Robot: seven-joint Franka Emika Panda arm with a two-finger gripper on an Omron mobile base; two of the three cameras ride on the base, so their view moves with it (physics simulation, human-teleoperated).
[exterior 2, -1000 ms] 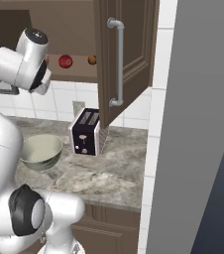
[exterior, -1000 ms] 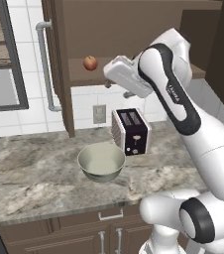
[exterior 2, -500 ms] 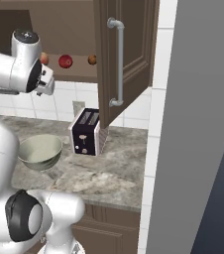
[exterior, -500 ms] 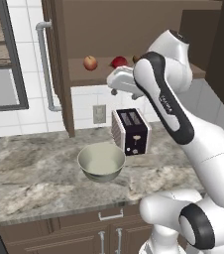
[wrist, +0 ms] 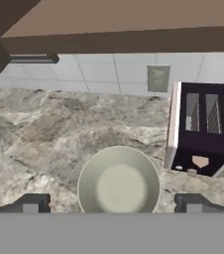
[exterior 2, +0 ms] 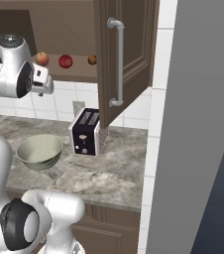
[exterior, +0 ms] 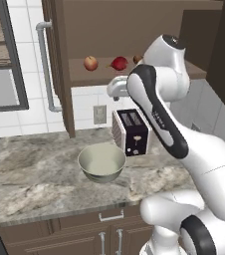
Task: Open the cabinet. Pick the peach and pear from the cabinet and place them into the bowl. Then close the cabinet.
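While poised above bowl point(wrist: 118, 182), tool point(wrist: 111, 203) gapes wide, fingers point(wrist: 30, 204) gripping nothing.

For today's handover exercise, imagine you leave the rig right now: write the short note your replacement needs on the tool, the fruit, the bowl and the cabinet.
Tool: open and empty, hanging over the bowl, looking down at the counter.
Cabinet: doors open.
Peach and pear: both on the cabinet shelf, side by side and apart, with a smaller brown fruit past the pear.
Bowl: empty, on the counter beside the toaster.
Done: cabinet opened.
Left: move peach and pear into the bowl, then close the cabinet.
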